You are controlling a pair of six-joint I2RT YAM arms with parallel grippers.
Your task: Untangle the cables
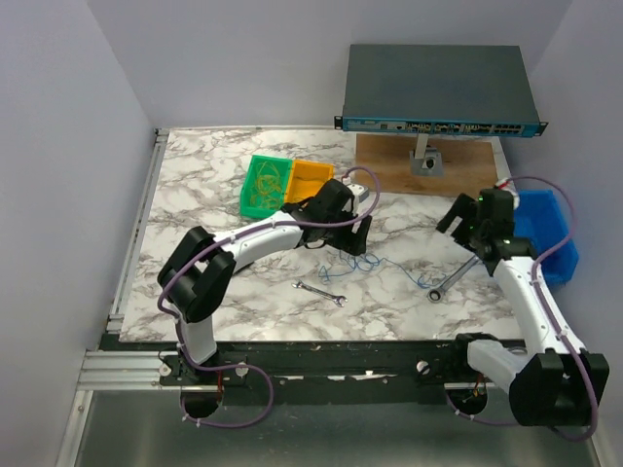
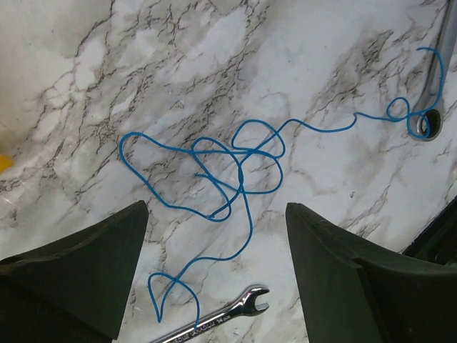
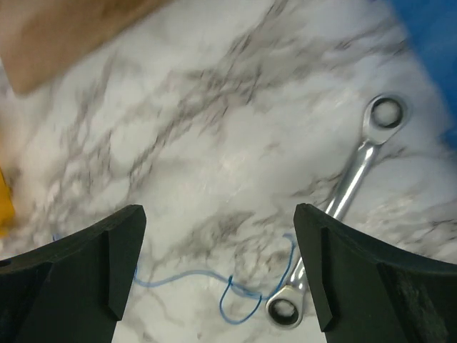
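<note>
**Tangle of blue cable on a marble desk, both grippers spread**

From overhead, the thin blue cable lies in loose loops near the desk's centre, just below the left gripper. One strand trails toward 3 o'clock to a ratchet wrench. A small silver wrench lies at 7 o'clock of the loops. A green bin and an orange bin sit side by side at 11 o'clock. A blue bin sits at the 3 o'clock edge, near the right gripper.

Only the left wrist view shows the tangle closely: several overlapping loops, with a tail ending in a small loop beside the silver wrench's handle. The left gripper's fingers are spread wide and pinch nothing.

The right wrist view shows the strand's far end curling beside the ratchet wrench's lower head; whether they touch is unclear. The right gripper's fingers are also spread and hold nothing.
</note>
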